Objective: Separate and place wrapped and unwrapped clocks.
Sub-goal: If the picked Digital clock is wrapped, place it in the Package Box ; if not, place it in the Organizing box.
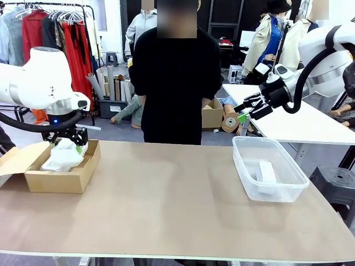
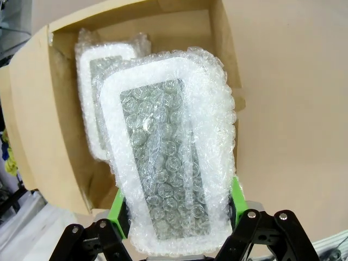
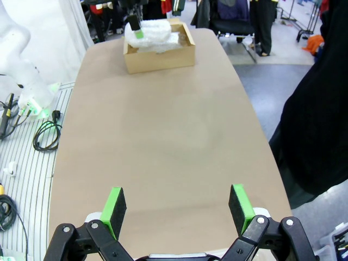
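My left gripper (image 2: 176,206) is shut on a wrapped clock (image 2: 168,157), an oblong white bubble-wrap bundle, holding it by its near end just above the tan cardboard box (image 2: 38,114). A second wrapped clock (image 2: 100,70) lies in the box behind it. From the front, the left gripper (image 1: 69,138) hangs over the box (image 1: 66,177) at the table's left with the bundle (image 1: 64,156) under it. An unwrapped clock (image 1: 266,173), a bare white block, lies in the clear plastic tub (image 1: 244,166) on the right. My right gripper (image 1: 244,112) hovers open and empty above and behind the tub, and its fingers (image 3: 114,205) stand wide apart.
A person in black (image 1: 175,83) stands at the far side of the table, a little left of centre, hands out of sight. The tan tabletop (image 1: 166,194) stretches bare between box and tub. The box's flap (image 1: 16,158) hangs open toward the left edge.
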`<state>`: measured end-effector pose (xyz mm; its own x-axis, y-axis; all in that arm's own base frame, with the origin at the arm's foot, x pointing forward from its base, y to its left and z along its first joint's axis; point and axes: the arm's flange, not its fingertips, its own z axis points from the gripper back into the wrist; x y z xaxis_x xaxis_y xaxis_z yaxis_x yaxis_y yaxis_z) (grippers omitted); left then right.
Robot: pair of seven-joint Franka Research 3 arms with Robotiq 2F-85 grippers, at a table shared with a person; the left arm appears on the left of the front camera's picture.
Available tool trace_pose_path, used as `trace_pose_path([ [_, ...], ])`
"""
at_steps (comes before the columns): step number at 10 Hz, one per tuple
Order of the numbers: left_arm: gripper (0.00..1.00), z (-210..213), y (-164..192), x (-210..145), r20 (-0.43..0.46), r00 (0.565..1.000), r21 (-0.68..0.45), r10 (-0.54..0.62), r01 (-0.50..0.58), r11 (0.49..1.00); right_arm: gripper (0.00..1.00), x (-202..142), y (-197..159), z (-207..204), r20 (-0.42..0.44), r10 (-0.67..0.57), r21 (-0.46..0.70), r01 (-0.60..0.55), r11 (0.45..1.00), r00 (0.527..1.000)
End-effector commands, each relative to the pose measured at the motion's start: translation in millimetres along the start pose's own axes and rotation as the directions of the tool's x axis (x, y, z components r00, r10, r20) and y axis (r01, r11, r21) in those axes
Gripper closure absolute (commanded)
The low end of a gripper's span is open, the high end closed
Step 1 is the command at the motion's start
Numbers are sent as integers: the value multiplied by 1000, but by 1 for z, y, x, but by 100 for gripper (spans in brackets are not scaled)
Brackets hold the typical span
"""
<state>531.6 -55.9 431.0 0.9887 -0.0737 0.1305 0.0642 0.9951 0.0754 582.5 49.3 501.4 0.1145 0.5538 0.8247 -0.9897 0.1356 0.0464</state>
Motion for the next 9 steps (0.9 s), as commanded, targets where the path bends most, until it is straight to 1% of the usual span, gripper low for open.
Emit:
trace_pose_path([
  [1, 100, -10, 0, -4, 9, 1000, -23, -3, 4, 1000, 0, 1, 0, 1, -6, 9, -2, -9, 1000, 1000],
  [2, 100, -17, -2, -3, 18, 1000, -34, 9, -8, 999, 0, 1, 0, 1, -6, 9, -2, -9, 1000, 1000],
  [5, 100, -26, -4, 5, 34, 999, -63, -7, 9, 998, 0, 1, 0, 1, -6, 9, -2, -9, 1000, 1000],
  [9, 100, -40, -5, 16, 33, 999, -63, -13, 15, 998, 0, 1, 0, 1, -6, 9, -2, -9, 1000, 1000],
])
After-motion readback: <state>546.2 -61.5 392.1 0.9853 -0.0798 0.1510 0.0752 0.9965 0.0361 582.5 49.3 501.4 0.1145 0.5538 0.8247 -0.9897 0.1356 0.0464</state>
